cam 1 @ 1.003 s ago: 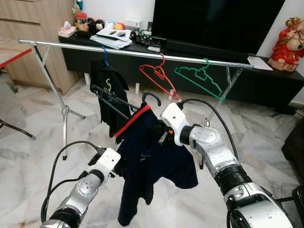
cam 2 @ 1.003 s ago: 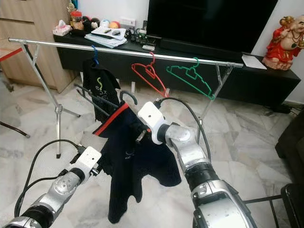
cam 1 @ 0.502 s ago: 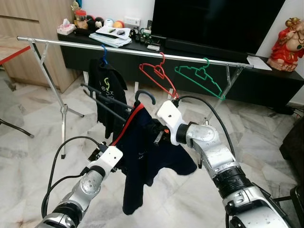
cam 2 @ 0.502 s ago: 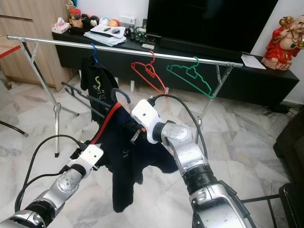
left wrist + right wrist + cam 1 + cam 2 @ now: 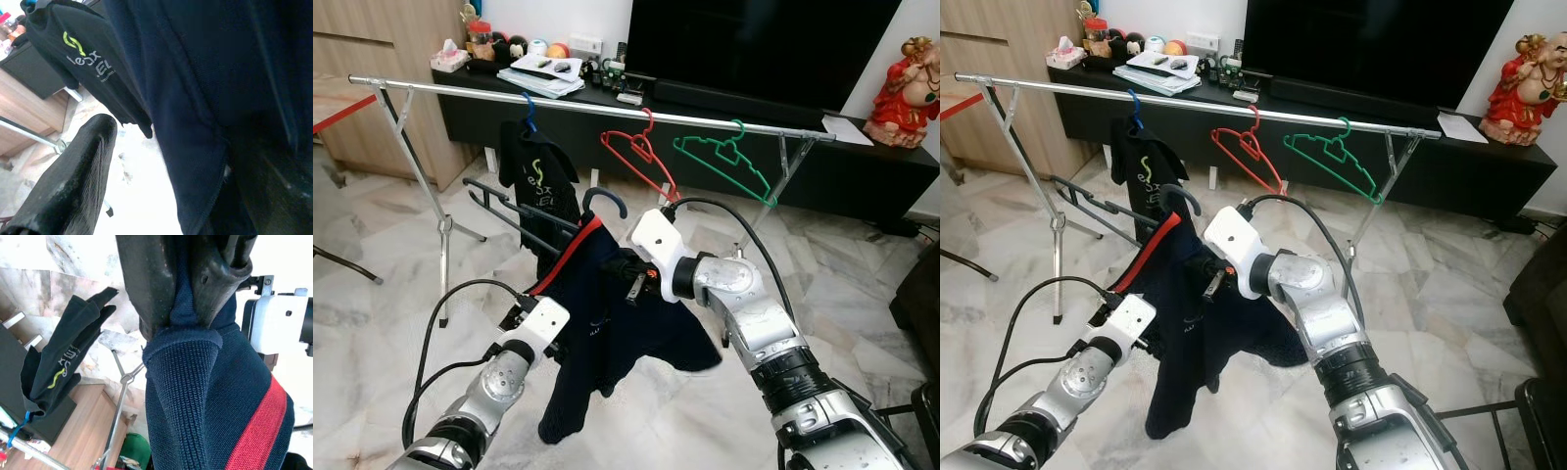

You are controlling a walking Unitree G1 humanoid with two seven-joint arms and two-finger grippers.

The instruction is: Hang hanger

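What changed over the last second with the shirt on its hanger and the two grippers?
The right gripper, clamped on the navy shirt by its collar, carried it and its dark hanger hook to the left, nearer the black shirt hanging there. The left gripper stayed by the shirt's left side. The red hanger and green hanger did not move.

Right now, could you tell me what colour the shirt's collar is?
Red collar, clearest in the right wrist view.
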